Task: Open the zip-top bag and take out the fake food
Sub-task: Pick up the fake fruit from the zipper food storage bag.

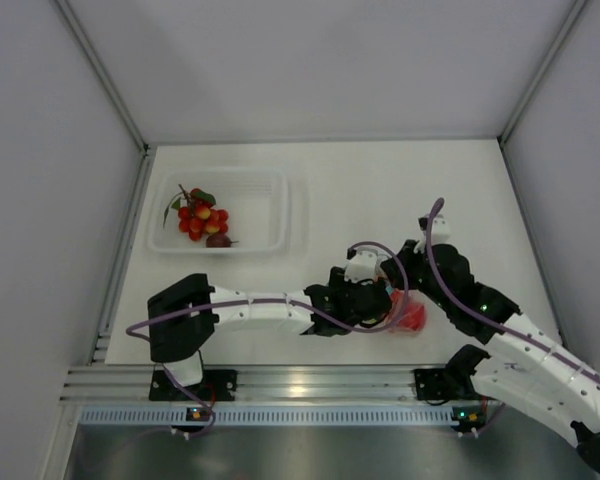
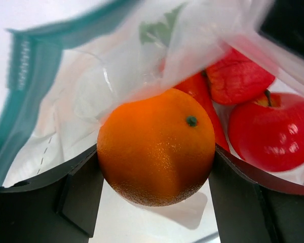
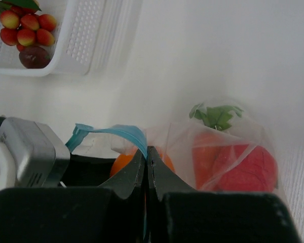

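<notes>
The zip-top bag (image 1: 410, 318) lies on the table between the arms, and its teal zip strip (image 2: 25, 101) is lifted. My right gripper (image 3: 148, 149) is shut on that strip (image 3: 116, 132) and holds the mouth up. My left gripper (image 2: 156, 157) reaches into the mouth with its jaws wide open. The orange (image 2: 157, 147) fills the gap between its fingers (image 2: 81, 192). Behind the orange, inside the bag, are a red apple (image 2: 273, 131), another red fruit (image 2: 238, 78) and a green-topped carrot (image 2: 200, 96). The berry cluster (image 1: 202, 215) and a dark piece (image 1: 218, 240) lie in the tray.
A rigid white tray (image 1: 265, 215) stands at the back left of the table. White walls close the table in on the left, the right and behind. A metal rail (image 1: 280, 385) runs along the near edge by the arm bases.
</notes>
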Tool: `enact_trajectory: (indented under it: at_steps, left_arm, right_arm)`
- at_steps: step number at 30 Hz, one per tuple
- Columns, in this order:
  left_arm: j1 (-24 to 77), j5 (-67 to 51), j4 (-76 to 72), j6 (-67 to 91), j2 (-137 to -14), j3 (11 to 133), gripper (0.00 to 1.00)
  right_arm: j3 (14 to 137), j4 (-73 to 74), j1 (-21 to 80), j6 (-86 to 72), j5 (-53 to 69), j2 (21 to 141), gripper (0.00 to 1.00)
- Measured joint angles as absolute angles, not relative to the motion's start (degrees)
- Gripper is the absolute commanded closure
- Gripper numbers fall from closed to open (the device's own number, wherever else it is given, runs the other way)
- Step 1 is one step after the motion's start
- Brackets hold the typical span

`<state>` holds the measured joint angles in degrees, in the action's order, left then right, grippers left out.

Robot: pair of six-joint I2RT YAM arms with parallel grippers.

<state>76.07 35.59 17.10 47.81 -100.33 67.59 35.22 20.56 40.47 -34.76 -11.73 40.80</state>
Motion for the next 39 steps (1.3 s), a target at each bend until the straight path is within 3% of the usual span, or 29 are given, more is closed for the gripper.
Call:
enact_trajectory:
  at_steps: [9,25,39]
  left_arm:
    - [71.33,36.75,15.42,50.59,-97.95,63.05,1.0]
    - [69.82,24.84,7.84,54.46,-87.81,57.6,1.0]
    - [66.37,20.49,5.19,51.88,-71.26,52.21,1.0]
  right_arm:
    - [34.3,21.52,41.95,-34.72,-11.7,38.13,1.0]
    - [27.29,17.8,47.51,-39.72,-16.91,42.98,1.0]
    - [27.29,15.79,47.9,-40.8,-23.24,47.59,1.0]
